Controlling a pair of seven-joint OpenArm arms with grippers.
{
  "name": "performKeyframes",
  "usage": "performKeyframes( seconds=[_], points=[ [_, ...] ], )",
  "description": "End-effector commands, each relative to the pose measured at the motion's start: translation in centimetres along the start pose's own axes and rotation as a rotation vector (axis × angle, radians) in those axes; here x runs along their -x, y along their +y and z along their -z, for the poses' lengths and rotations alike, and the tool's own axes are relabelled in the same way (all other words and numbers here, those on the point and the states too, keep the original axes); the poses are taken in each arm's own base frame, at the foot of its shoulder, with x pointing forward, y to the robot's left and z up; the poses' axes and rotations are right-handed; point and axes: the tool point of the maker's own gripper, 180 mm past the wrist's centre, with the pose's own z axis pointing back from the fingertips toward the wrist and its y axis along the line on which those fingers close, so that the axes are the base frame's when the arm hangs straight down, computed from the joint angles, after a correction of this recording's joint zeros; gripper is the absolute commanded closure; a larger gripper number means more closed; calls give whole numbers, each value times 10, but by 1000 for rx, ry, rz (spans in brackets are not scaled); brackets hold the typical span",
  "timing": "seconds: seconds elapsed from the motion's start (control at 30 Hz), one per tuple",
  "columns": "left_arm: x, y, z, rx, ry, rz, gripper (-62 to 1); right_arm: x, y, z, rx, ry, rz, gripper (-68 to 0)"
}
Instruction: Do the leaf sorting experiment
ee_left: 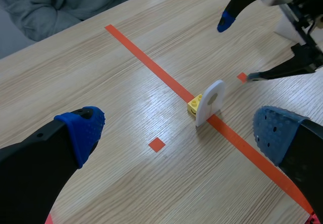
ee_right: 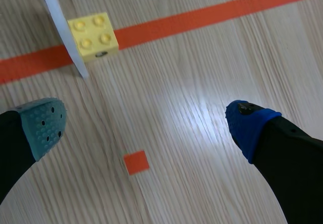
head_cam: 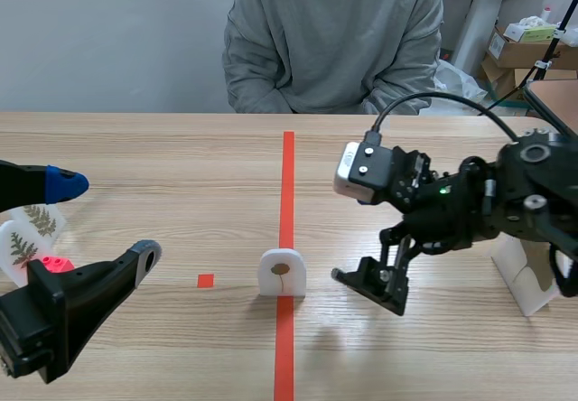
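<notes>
Tipping is the chief danger. The leaf card (head_cam: 283, 272) is a thin white arch standing upright against a small yellow brick (ee_right: 93, 36), set on the long tape line (head_cam: 288, 175) in the middle of the desk (head_cam: 181, 157). So narrow a base would likely go over if a finger brushed the card's face or came at it crooked. A pinch on the card alone might also pull it off the brick or bend it. From the right wrist view, the brick and card lie ahead of the right gripper (ee_right: 146, 128) and off toward its grey-green pad (ee_right: 43, 125), not between the fingers. Closing from this position would, I judge, catch nothing or clip the brick's corner.

That gripper hangs low just beside the card, on the right-hand side of the tape line. Its fingers are spread wide, with nothing held and nothing touched.

The left gripper (head_cam: 104, 222) is likewise splayed wide and empty, high over the left of the desk and well apart from the card. Close by it stands a second white card with a fern sprig (head_cam: 27, 234). A careless swing of that arm could knock this card down.
</notes>
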Motion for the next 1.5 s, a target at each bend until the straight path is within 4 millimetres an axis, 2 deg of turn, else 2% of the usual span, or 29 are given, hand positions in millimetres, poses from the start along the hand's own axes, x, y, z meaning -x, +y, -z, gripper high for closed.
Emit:
performKeyframes(
  seconds=[0.0,0.2,0.4,0.8,0.87,1.07,1.3,1.47],
  points=[
    [-4,-2,-1,-2,-22,-14,-623,-18,-3,3,-4,-45,-20,-667],
    [-4,-2,-1,-2,-22,-14,-623,-33,22,32,-83,-58,-42,-667],
    [-4,-2,-1,-2,-23,-15,-623,-37,46,50,-144,-55,-48,-667],
    [-4,-2,-1,-2,-23,-15,-623,-38,49,53,-150,-68,-41,-661],
    [-4,-2,-1,-1,-23,-14,-623,-37,49,53,-150,-66,-41,-625],
    [-4,-2,-1,-1,-23,-14,-623,-32,49,54,-151,-36,-37,-413],
    [-4,-2,-1,-1,-23,-14,-623,-30,49,54,-150,-21,-8,-362],
    [-4,-2,-1,-1,-23,-14,-623,-30,48,54,-144,-23,-3,-182]
  ],
)
